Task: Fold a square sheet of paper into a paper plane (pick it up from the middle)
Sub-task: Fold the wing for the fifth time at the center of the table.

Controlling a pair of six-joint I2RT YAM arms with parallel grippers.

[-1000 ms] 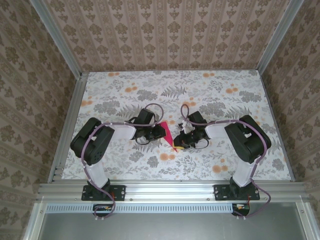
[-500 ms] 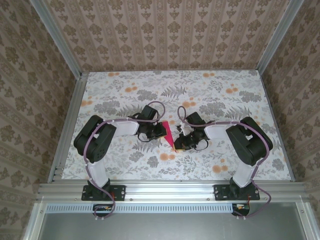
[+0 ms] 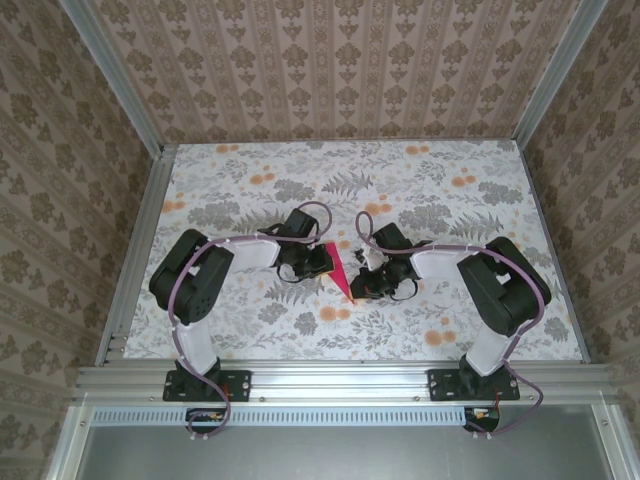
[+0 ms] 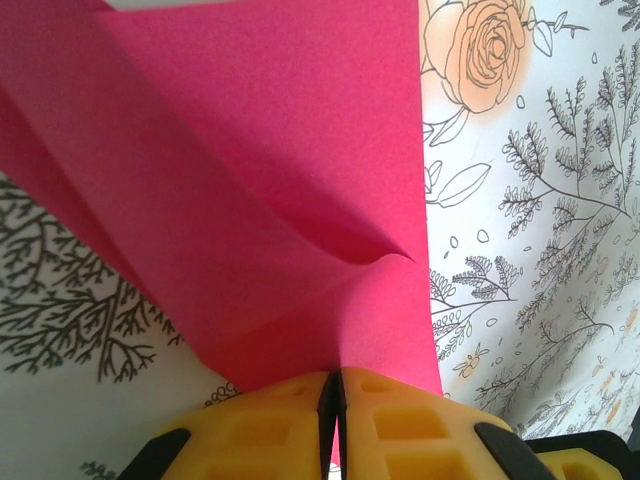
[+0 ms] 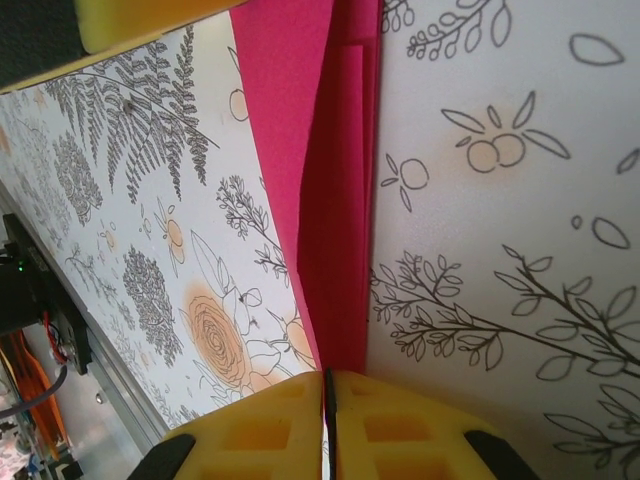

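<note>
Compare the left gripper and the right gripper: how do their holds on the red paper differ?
The left gripper pinches a broad, spread part of the paper, which buckles close to the grip; the right gripper pinches a narrow folded edge. Seen from above, the left gripper meets the paper from the left, the right gripper from the right. Both are shut on it.

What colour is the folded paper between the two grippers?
Plain magenta-red paper, clearest in the left wrist view.
</note>
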